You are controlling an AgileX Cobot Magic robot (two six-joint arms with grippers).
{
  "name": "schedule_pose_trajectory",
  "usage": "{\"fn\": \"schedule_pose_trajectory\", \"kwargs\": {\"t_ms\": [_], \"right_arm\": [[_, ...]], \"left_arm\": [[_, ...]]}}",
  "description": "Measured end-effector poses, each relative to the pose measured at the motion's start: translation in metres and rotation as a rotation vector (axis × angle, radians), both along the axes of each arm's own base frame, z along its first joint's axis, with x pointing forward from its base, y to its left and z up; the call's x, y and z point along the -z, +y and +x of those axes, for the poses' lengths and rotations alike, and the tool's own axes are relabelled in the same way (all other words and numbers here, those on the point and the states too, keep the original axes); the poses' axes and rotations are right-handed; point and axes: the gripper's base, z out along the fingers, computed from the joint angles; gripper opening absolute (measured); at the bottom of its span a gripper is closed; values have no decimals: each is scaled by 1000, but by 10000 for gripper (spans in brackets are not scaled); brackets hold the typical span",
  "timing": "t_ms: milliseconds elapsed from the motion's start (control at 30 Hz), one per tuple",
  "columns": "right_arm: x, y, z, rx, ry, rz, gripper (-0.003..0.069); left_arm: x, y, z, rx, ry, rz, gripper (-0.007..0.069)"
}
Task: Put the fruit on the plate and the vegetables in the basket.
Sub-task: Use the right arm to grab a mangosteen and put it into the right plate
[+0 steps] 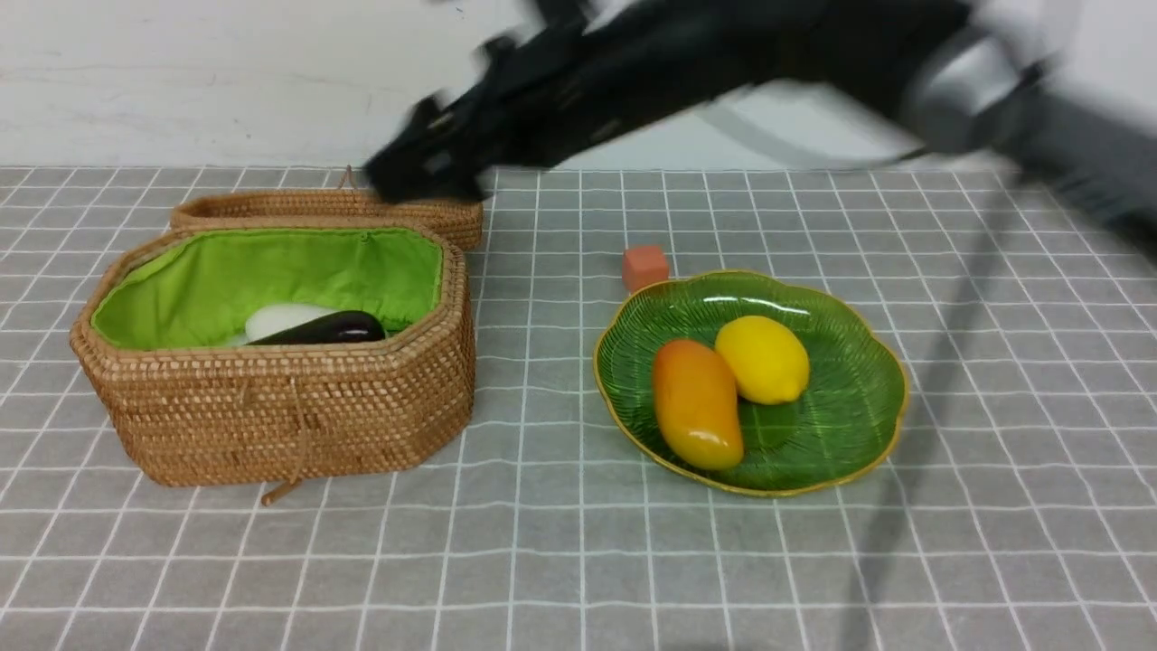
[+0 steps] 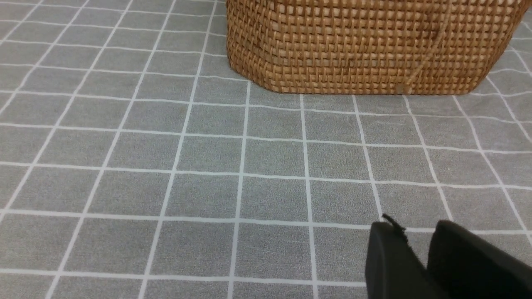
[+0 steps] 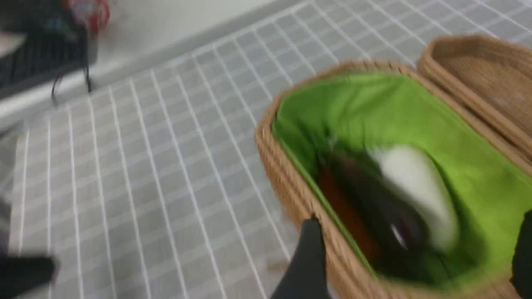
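Above the basket (image 1: 271, 398), far left: my right claw (image 3: 415, 257), jaws wide and empty, over eggplant (image 1: 330, 329) and radish (image 1: 282, 318); 2 fruit on plate (image 1: 841, 416); a swing could clip the lid (image 1: 307, 210)

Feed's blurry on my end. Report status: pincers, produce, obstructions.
Right pincer open, empty, above basket. Left pincer low over cloth, holding nothing. Eggplant, radish in basket; mango, lemon on plate. Orange cube beside plate, nothing blocking.
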Motion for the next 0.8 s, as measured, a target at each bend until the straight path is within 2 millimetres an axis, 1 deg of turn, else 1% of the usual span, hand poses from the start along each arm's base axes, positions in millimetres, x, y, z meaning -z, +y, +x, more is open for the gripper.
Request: {"fn": "schedule_pose_trajectory", "kwargs": {"t_ms": [33, 67, 100, 133, 167, 200, 233, 267, 300, 433, 467, 500, 567, 600, 633, 667, 700, 767, 800], "right_arm": [[-22, -27, -10, 36, -10, -87, 596], [-24, -30, -13, 35, -4, -102, 596], [-39, -50, -25, 89, -1, -198, 596], [-38, -51, -25, 90, -2, -214, 596], [-48, -62, -37, 149, 26, -263, 594], [-48, -63, -38, 157, 31, -269, 594], [-50, -72, -55, 242, 87, -317, 594], [-49, -72, -57, 248, 93, -322, 594], [-47, -75, -69, 281, 126, -349, 594], [-21, -76, -103, 307, 254, -429, 594], [-17, -76, -112, 309, 281, -435, 594], [4, -75, -129, 308, 366, -478, 594], [28, -74, -148, 322, 467, -525, 594], [46, -74, -158, 343, 534, -554, 594], [60, -75, -164, 371, 586, -573, 594], [66, -75, -165, 385, 603, -574, 594], [87, -75, -171, 439, 664, -584, 594], [114, -75, -177, 518, 725, -575, 594], [124, -75, -180, 546, 740, -566, 594]], "left_arm": [[0, 0, 0, 0, 0, 0, 148], [0, 0, 0, 0, 0, 0, 148], [0, 0, 0, 0, 0, 0, 150], [0, 0, 0, 0, 0, 0, 150], [0, 0, 0, 0, 0, 0, 153], [0, 0, 0, 0, 0, 0, 153], [0, 0, 0, 0, 0, 0, 155], [0, 0, 0, 0, 0, 0, 155], [0, 0, 0, 0, 0, 0, 155], [0, 0, 0, 0, 0, 0, 160], [0, 0, 0, 0, 0, 0, 160], [0, 0, 0, 0, 0, 0, 161], [0, 0, 0, 0, 0, 0, 161], [0, 0, 0, 0, 0, 0, 161], [0, 0, 0, 0, 0, 0, 161], [0, 0, 0, 0, 0, 0, 162], [0, 0, 0, 0, 0, 0, 162], [0, 0, 0, 0, 0, 0, 162], [0, 0, 0, 0, 0, 0, 162]]}}
